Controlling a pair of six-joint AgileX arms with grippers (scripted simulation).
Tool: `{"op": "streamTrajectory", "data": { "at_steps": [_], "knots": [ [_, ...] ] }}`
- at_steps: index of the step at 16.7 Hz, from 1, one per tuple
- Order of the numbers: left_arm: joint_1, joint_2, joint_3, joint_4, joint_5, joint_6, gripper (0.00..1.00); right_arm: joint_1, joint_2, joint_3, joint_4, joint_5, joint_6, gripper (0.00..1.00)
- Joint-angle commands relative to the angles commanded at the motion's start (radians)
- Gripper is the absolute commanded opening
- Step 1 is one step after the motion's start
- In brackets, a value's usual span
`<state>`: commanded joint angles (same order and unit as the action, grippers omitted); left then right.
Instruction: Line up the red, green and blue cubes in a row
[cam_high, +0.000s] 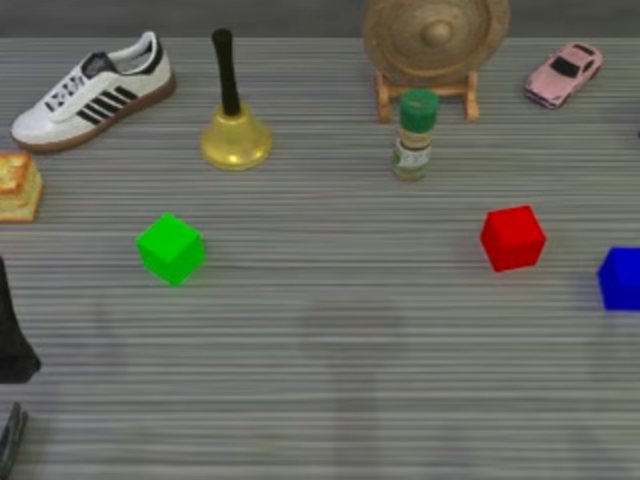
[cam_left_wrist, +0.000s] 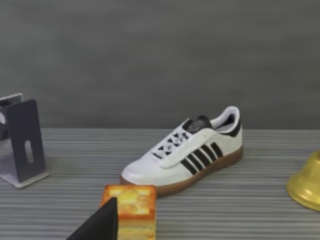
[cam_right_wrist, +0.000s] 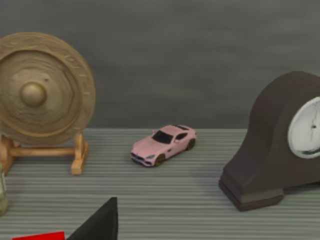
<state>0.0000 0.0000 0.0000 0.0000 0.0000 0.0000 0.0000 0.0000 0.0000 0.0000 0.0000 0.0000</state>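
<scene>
The green cube (cam_high: 171, 248) sits on the left half of the table, alone. The red cube (cam_high: 513, 238) lies on the right half. The blue cube (cam_high: 620, 278) is just right of it and slightly nearer, cut by the picture's right edge. My left arm (cam_high: 12, 345) is parked at the left edge, apart from the green cube. The left gripper (cam_left_wrist: 102, 225) shows only as a dark tip in the left wrist view. My right arm is out of the top view. The right gripper (cam_right_wrist: 102, 222) shows as a dark tip beside a sliver of the red cube (cam_right_wrist: 37, 236).
Along the back stand a white shoe (cam_high: 95, 90), a brass bell (cam_high: 234, 135), a green-lidded spice jar (cam_high: 414, 135), a gong on a wooden stand (cam_high: 435, 40) and a pink toy car (cam_high: 563, 73). A toast block (cam_high: 18, 186) lies at the left edge. A dark mantel clock (cam_right_wrist: 280, 145) stands right of the car.
</scene>
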Motion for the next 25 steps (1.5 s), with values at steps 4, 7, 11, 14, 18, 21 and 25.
{"op": "streamTrajectory", "data": {
  "at_steps": [4,7,11,14,18,21,25],
  "knots": [
    [0.0,0.0,0.0,0.0,0.0,0.0,1.0,0.007,0.03,0.03,-0.022,-0.001,0.002,1.0],
    [0.0,0.0,0.0,0.0,0.0,0.0,1.0,0.029,0.156,0.154,-0.106,-0.001,0.011,1.0],
    [0.0,0.0,0.0,0.0,0.0,0.0,1.0,0.075,0.471,0.443,-0.292,0.001,0.028,1.0],
    [0.0,0.0,0.0,0.0,0.0,0.0,1.0,0.118,0.805,0.711,-0.467,0.003,0.042,1.0],
    [0.0,0.0,0.0,0.0,0.0,0.0,1.0,0.179,1.278,1.072,-0.715,0.006,0.061,1.0],
    [0.0,0.0,0.0,0.0,0.0,0.0,1.0,0.222,1.583,1.317,-0.89,0.006,0.074,1.0],
    [0.0,0.0,0.0,0.0,0.0,0.0,1.0,0.272,1.913,1.604,-1.079,0.005,0.091,1.0]
  ]
}}
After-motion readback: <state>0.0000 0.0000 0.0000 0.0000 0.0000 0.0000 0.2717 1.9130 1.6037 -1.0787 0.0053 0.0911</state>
